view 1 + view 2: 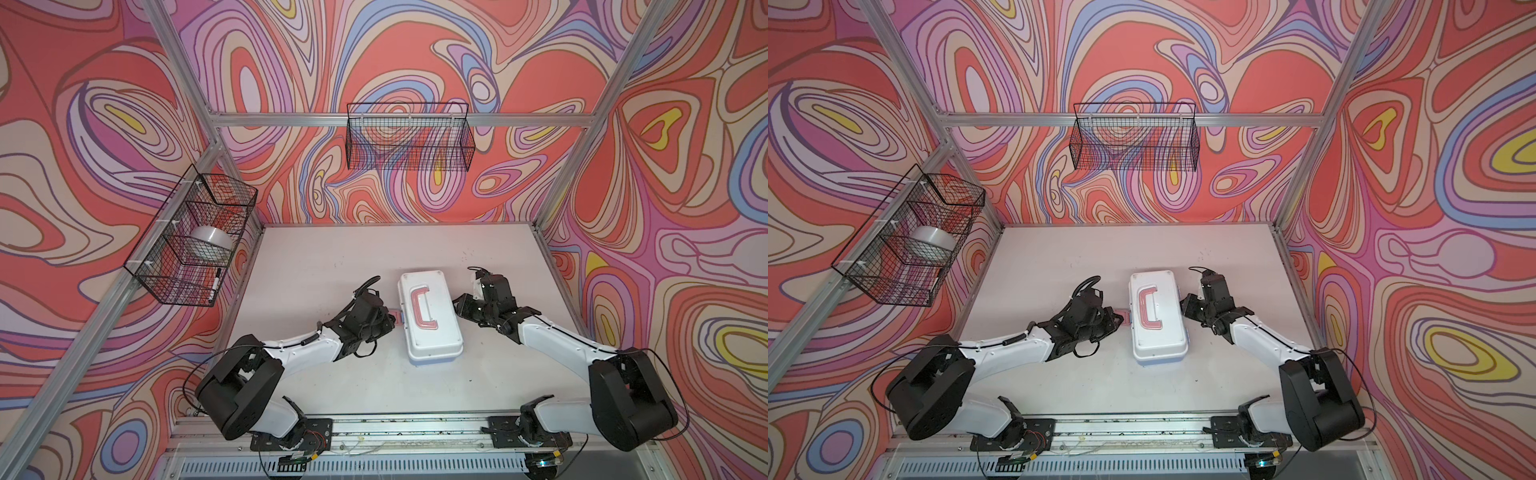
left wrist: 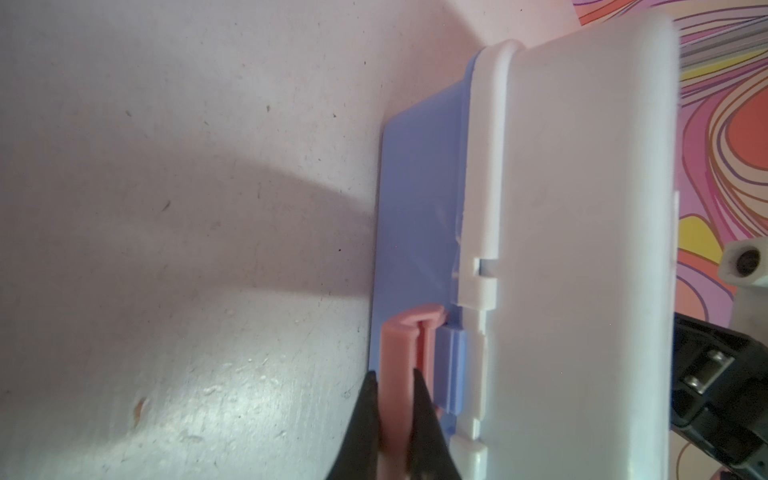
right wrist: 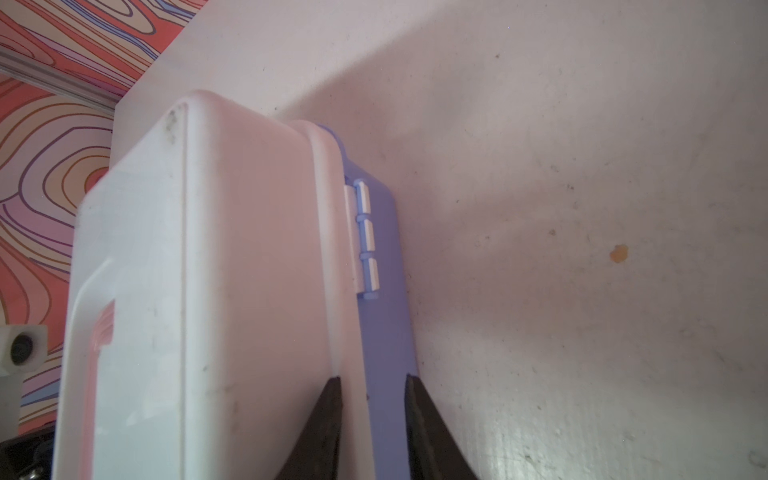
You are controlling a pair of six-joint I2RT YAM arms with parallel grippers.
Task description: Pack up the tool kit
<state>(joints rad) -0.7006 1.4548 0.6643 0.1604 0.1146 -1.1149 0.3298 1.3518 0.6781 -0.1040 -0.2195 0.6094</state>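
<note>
The tool kit (image 1: 430,328) (image 1: 1156,332) is a white rounded box with its lid down and a pink handle (image 1: 424,309) lying flat on top; it sits mid-table in both top views. My left gripper (image 1: 392,319) (image 2: 395,374) is at its left side, shut on the pink latch (image 2: 399,345), which stands out from the blue base (image 2: 415,208). On the hinge side, my right gripper (image 1: 458,305) (image 3: 372,378) clamps the white lid rim (image 3: 324,249) and blue base (image 3: 386,332) between its fingers. No loose tools are in view.
A black wire basket (image 1: 409,137) hangs on the back wall. Another basket (image 1: 195,237) on the left wall holds a tape roll (image 1: 208,243) and a marker (image 1: 215,284). Aluminium frame posts stand at the table's corners.
</note>
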